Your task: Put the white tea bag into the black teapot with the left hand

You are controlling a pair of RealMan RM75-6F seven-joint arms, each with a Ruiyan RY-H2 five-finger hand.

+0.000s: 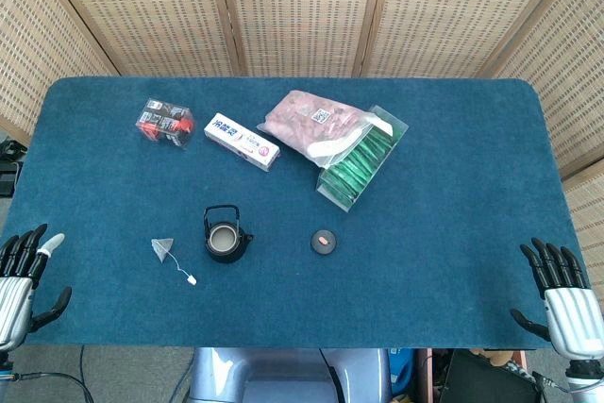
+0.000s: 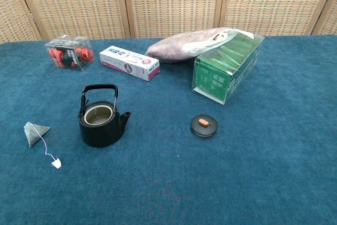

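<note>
My left hand idles with fingers spread, the tea bag lying at nine o'clock of the open teapot; I judge its trailing string could snag the handle.

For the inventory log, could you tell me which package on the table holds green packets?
The clear box at the right of the back row, under the pink bag.

A staged lab setup is indicated: a blue-carpeted table is enclosed by woven folding screens, with cables seen beneath.
</note>
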